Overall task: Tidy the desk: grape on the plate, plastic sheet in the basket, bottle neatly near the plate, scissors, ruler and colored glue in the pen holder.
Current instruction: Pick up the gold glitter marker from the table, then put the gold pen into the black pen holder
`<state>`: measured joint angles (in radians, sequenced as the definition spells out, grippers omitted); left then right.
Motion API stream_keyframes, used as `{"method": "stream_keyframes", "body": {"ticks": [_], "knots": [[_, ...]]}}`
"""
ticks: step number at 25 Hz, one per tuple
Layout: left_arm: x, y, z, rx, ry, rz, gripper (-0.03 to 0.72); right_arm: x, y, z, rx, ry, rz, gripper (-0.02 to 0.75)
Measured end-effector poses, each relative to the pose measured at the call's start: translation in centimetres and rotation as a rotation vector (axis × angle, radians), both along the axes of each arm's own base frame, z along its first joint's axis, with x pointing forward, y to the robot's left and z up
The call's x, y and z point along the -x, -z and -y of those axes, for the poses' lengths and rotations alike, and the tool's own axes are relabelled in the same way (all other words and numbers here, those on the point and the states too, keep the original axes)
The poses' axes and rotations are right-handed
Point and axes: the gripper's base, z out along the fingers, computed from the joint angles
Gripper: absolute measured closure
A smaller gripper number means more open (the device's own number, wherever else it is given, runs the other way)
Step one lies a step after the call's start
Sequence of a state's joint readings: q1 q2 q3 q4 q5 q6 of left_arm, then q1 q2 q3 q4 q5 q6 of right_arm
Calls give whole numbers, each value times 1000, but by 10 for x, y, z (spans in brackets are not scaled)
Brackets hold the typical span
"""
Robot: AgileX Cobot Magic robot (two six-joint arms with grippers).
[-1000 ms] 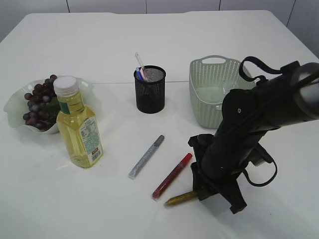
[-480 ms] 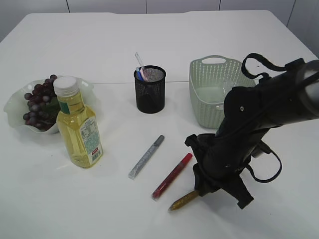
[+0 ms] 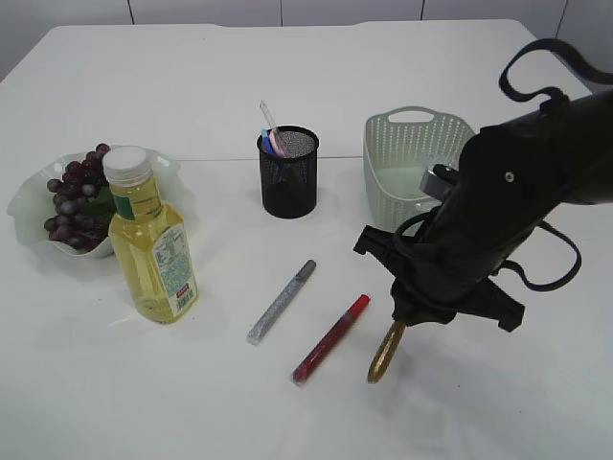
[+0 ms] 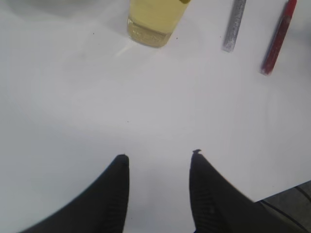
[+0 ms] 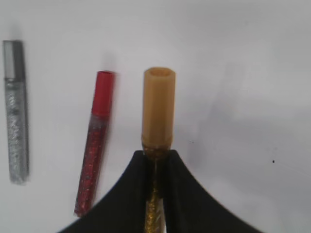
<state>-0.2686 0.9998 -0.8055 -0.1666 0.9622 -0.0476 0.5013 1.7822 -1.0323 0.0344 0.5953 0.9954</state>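
My right gripper [image 3: 410, 316] [image 5: 156, 156] is shut on a gold glitter glue tube [image 3: 385, 353] [image 5: 158, 109] and holds it tip-down above the table. A red glue tube [image 3: 331, 338] [image 5: 94, 141] and a silver glue tube [image 3: 281, 301] [image 5: 14, 109] lie on the table to its left. The black mesh pen holder [image 3: 288, 172] stands at the centre back with scissors and a ruler in it. Grapes [image 3: 75, 196] lie on the clear plate [image 3: 29, 196] at left. The yellow bottle [image 3: 148, 240] [image 4: 154, 19] stands beside the plate. My left gripper [image 4: 159, 156] is open and empty over bare table.
A pale green basket [image 3: 412, 172] stands at the back right, partly behind my right arm. The red tube [image 4: 278, 36] and silver tube [image 4: 234, 24] also show in the left wrist view. The table's front edge [image 4: 291, 194] is near my left gripper.
My right gripper has lifted the gold glue tube off the table and swung it from lying flat to hanging tip-down. The arm rose and shifted right.
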Motion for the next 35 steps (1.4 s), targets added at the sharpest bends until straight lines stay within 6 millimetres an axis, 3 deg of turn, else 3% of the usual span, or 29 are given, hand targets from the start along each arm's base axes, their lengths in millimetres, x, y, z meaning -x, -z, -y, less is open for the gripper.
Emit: {"method": "stream_keyframes", "body": {"ticks": [7, 13, 18, 27, 31, 35], "knots": [[0, 0, 0, -1, 0, -2, 381, -2, -30, 12, 7, -269, 134, 689], [1, 0, 0, 0, 1, -10, 381, -4, -34, 21, -95, -505, 157, 689], [1, 1, 0, 1, 2, -14, 381, -10, -45, 23, -187, -628, 285, 689], [3, 1, 0, -2, 5, -35, 381, -42, -94, 31, -223, -736, 737, 689], [3, 1, 1, 6, 5, -39, 381, -58, -121, 27, -158, -795, 945, 689], [4, 1, 2, 28, 3, -45, 381, -84, -132, 24, -44, -856, 1062, 689]]}}
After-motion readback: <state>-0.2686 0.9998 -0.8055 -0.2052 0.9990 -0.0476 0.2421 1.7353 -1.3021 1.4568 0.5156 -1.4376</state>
